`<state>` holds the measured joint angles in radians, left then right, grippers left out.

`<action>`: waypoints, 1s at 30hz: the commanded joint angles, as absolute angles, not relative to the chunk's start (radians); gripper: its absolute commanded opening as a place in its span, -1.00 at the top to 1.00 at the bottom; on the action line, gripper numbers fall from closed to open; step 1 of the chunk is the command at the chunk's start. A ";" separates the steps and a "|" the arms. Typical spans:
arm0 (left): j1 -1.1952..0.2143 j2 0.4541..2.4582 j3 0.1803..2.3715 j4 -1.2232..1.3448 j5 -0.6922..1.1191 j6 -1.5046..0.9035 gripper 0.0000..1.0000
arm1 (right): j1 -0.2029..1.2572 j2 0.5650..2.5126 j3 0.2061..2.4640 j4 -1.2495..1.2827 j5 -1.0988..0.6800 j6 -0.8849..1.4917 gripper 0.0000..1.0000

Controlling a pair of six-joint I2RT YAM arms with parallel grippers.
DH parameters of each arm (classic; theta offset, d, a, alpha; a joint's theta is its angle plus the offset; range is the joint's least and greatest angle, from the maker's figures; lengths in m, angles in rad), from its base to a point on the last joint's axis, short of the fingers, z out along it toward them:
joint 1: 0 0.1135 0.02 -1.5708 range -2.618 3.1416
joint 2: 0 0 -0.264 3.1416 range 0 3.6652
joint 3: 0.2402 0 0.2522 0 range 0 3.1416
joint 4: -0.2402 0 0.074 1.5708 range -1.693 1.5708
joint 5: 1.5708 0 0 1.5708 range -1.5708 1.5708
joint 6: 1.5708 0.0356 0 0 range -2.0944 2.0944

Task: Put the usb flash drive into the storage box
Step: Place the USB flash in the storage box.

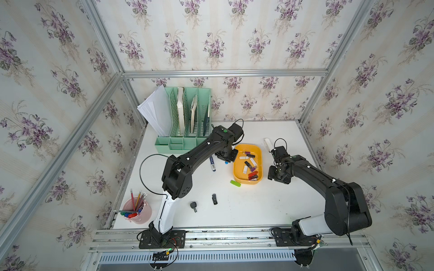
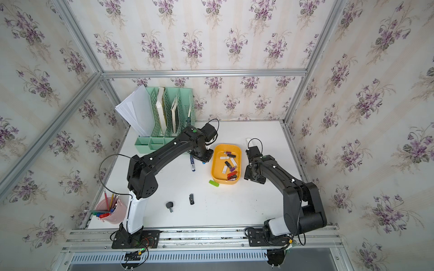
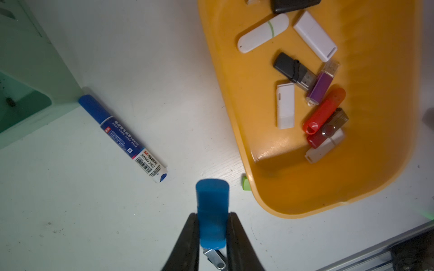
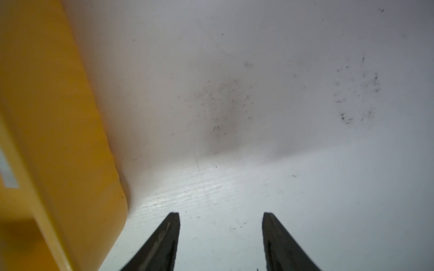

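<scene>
The step in hand is the carry. The left pincer [image 3: 212,217] is closed narrow on a blue usb flash drive [image 3: 212,199]. It grips the drive's body, with the rounded blue end pointing out past the tips and a metal swivel part showing behind them.

In both top views this pincer sits just left of the far-left corner of the storage box [image 1: 235,170]. In the left wrist view the drive is over the bare white surface [image 1: 258,206] with the box's orange wall [image 3: 305,192] just to its side, so I judge it is not yet over the box's inside. A blue marker [image 3: 122,137] lies on the surface to the left, near the mint file organizer [image 1: 185,117].

The box holds a scatter of other drives, white, black, purple and red. A green drive [image 1: 235,183] lies against its near-left corner, and a black drive [image 1: 214,199] lies farther toward the near edge.

The right pincer [image 4: 220,214] is spread wide and holds nothing. It points at bare surface just right of the box's outer wall [image 4: 58,140].

The next move calls for a short shift to the right that takes the drive over the rolled rim and above the box floor. The tips must stay high enough to clear the rim. Once the drive's whole length is inside the rim line, the jaws can part. Letting go too soon would risk the drive catching the rim and tipping back onto the surface.
</scene>
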<state>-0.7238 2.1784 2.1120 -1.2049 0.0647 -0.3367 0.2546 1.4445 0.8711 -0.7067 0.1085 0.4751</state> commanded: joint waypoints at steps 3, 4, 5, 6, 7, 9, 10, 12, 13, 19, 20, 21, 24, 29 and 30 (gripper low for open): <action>-0.756 2.301 2.307 -1.287 0.110 -0.332 0.54 | 0.223 1.418 0.861 -0.703 0.097 0.473 -0.23; -0.762 2.328 2.345 -1.296 0.117 -0.334 0.54 | 0.219 1.415 0.862 -0.703 0.094 0.471 -0.22; -0.768 2.347 2.372 -1.297 0.127 -0.336 0.54 | 0.216 1.412 0.863 -0.705 0.094 0.471 -0.22; -0.771 2.361 2.386 -1.293 0.138 -0.337 0.54 | 0.212 1.412 0.864 -0.706 0.093 0.469 -0.22; -0.773 2.375 2.395 -1.282 0.150 -0.340 0.54 | 0.210 1.411 0.865 -0.707 0.090 0.468 -0.22; -0.777 2.392 2.393 -1.261 0.168 -0.343 0.54 | 0.208 1.410 0.867 -0.708 0.086 0.464 -0.23; -0.779 2.399 2.392 -1.249 0.170 -0.349 0.54 | 0.206 1.410 0.868 -0.707 0.082 0.463 -0.23; -0.781 2.414 2.390 -1.234 0.178 -0.355 0.54 | 0.206 1.408 0.868 -0.706 0.080 0.462 -0.23; -0.780 2.420 2.388 -1.222 0.182 -0.358 0.54 | 0.205 1.408 0.868 -0.704 0.076 0.460 -0.23; -0.784 2.457 2.378 -1.162 0.205 -0.371 0.54 | 0.203 1.407 0.852 -0.693 0.069 0.455 -0.23; -0.784 2.466 2.379 -1.155 0.207 -0.373 0.54 | 0.202 1.407 0.849 -0.693 0.068 0.455 -0.23; -0.784 2.472 2.379 -1.148 0.207 -0.377 0.54 | 0.202 1.405 0.845 -0.690 0.066 0.454 -0.22; -0.784 2.491 2.383 -1.139 0.204 -0.377 0.53 | 0.200 1.400 0.832 -0.685 0.063 0.453 -0.23; -0.783 2.514 2.383 -1.132 0.168 -0.370 0.52 | 0.198 1.396 0.829 -0.680 0.050 0.451 -0.22; -0.784 2.518 2.384 -1.132 0.163 -0.370 0.52 | 0.198 1.395 0.830 -0.679 0.049 0.450 -0.23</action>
<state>-0.7849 2.5050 2.3802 -1.1404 0.1883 -0.3710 0.1963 1.3998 0.8276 -0.6865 0.0578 0.4599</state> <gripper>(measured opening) 0.241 0.613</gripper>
